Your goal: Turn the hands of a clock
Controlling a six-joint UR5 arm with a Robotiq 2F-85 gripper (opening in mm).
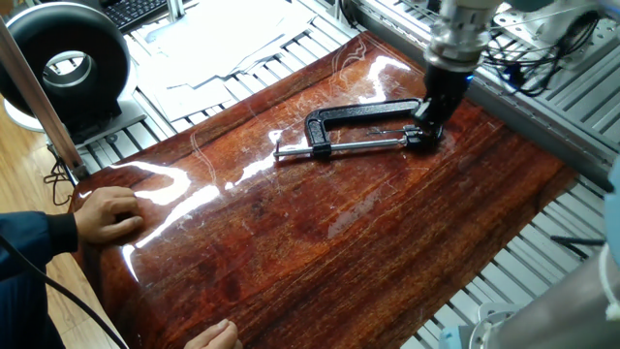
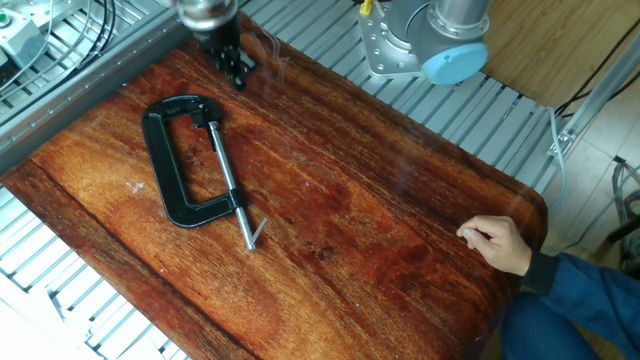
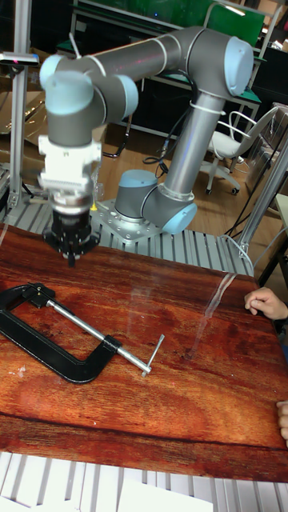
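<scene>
A black C-clamp (image 1: 358, 114) (image 2: 165, 170) (image 3: 48, 348) with a silver screw rod (image 2: 226, 180) and a thin crossbar (image 3: 154, 354) lies flat on the glossy wooden board (image 1: 320, 233). My gripper (image 1: 433, 111) (image 2: 237, 72) (image 3: 72, 254) hangs beyond the clamp's closed-jaw end, lifted off it and apart from it. Its black fingers stand close together with nothing between them. A clock is out of view.
A person's hand (image 1: 107, 213) (image 2: 495, 243) (image 3: 268, 302) rests on the board's edge, and a second hand (image 1: 213, 334) shows at the near corner. A black ring-shaped device (image 1: 68, 63) and papers (image 1: 223, 34) lie beyond the board. The arm's base (image 2: 430, 40) stands on slatted aluminium.
</scene>
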